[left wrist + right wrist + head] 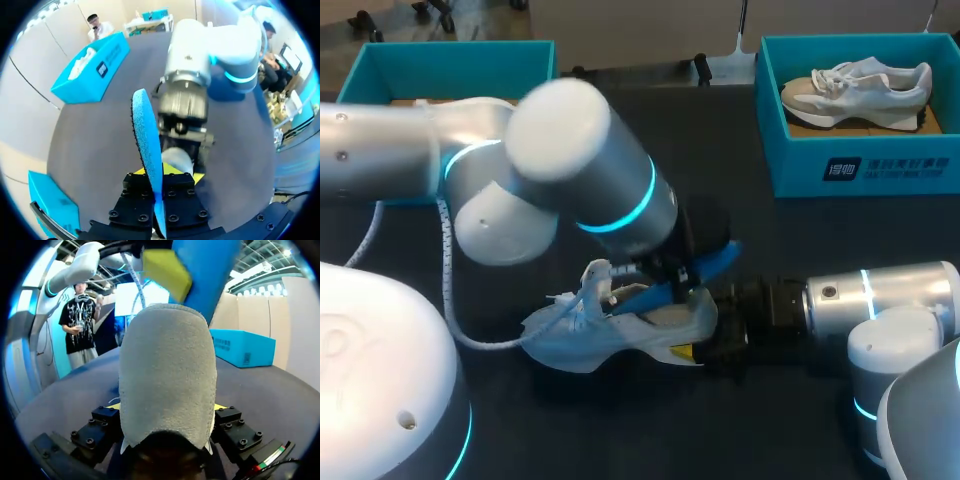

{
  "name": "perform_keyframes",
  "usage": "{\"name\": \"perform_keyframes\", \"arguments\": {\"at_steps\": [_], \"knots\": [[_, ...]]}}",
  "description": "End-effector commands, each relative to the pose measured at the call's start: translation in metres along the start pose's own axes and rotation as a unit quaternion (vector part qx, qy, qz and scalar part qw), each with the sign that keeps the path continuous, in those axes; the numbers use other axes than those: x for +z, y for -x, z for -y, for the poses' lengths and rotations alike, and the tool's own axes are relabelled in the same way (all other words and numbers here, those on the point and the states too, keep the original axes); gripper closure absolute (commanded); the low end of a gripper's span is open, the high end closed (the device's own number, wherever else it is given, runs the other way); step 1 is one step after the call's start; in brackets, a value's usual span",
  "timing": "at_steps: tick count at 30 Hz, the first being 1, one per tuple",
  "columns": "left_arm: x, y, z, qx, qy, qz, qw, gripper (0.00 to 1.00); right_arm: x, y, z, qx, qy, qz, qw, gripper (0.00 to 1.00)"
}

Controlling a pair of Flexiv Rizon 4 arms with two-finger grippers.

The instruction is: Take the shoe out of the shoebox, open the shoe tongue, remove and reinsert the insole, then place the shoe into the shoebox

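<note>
The right hand (pixel 167 409) is clamping the heel of the shoe (pixel 620 338) on the worktop (pixel 720 170). The left hand (pixel 162 175) is pinching the blue insole (pixel 147 135) at the shoe's opening. Keep the insole aligned lengthwise.

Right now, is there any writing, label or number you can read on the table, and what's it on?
White logo and characters on the front wall of the right shoebox: too small and blurred to read.
The shoe and the blue insole: no print shows.
</note>
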State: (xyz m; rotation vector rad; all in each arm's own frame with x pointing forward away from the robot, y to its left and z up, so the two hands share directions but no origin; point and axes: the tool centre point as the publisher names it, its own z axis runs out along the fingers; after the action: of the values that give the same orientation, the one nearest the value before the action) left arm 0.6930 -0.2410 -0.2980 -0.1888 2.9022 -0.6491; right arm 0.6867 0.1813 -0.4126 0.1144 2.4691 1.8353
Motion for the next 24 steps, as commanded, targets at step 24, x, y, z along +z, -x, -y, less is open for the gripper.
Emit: {"name": "perform_keyframes", "arguments": {"at_steps": [24], "knots": [[-0.167,-0.003,0.108,0.118,-0.256,-0.139,0.949,1.0,0.001,0.0,-0.002,0.0,-0.003,0.0,1.0,1.0]]}}
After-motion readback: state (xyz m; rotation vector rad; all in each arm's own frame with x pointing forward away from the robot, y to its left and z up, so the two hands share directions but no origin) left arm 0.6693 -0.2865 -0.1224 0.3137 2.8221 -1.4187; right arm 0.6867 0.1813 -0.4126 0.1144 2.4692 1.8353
